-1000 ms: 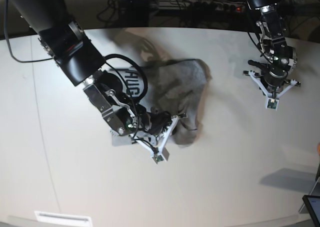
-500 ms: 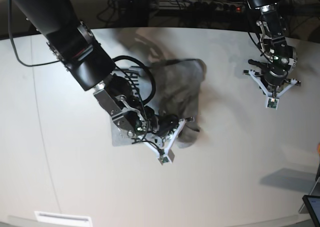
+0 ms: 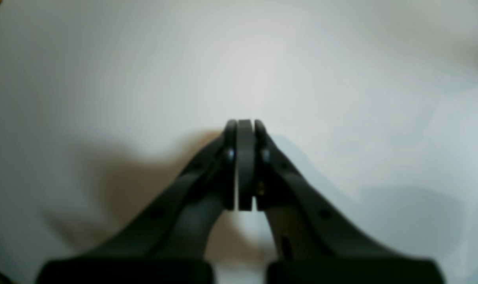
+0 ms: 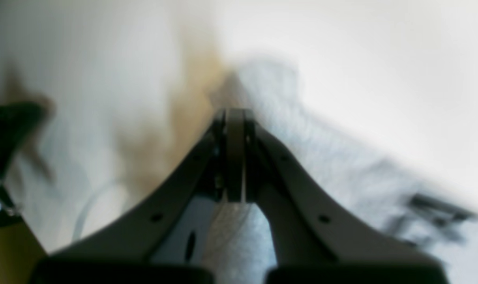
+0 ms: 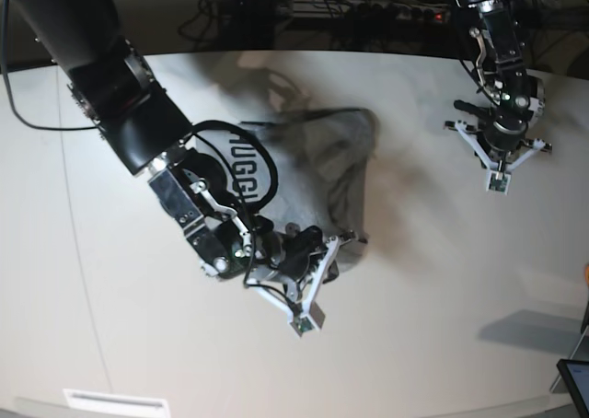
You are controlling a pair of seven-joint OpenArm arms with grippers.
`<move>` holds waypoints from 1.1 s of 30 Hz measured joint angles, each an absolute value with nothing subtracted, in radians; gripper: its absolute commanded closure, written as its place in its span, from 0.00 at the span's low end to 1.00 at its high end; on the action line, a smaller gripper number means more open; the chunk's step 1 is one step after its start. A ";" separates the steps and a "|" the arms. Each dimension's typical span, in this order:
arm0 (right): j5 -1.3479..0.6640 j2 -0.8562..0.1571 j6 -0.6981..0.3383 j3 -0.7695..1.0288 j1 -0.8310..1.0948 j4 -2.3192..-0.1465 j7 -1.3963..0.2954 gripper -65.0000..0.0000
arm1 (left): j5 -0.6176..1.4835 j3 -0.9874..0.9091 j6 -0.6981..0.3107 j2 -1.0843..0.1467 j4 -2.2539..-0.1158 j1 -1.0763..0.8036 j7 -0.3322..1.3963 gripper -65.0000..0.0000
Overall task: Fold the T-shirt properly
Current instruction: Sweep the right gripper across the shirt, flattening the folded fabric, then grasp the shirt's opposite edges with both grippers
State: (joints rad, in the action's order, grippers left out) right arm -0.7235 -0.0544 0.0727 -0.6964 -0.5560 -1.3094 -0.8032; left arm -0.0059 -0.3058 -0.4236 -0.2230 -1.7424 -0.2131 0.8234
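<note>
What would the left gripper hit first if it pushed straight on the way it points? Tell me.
Probably just the bare table. The left gripper is shut, and its wrist view shows only pale tabletop ahead; the T-shirt lies well off to the side. Depth is unclear.

Crumpled grey T-shirt (image 5: 317,165), black lettering partly showing, lies bunched mid-table.
</note>
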 measured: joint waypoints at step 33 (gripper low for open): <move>-0.173 -0.170 -0.188 -0.691 -0.624 -0.926 -0.734 1.00 | -0.031 0.175 -0.394 -0.194 -1.961 -0.496 0.786 1.00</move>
State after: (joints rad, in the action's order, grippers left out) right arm -0.1726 -0.1699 -0.1879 -0.6914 -0.6239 -0.9260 -0.7338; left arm -0.0315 0.1749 -0.3943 -0.1940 -1.9606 -0.4957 0.7860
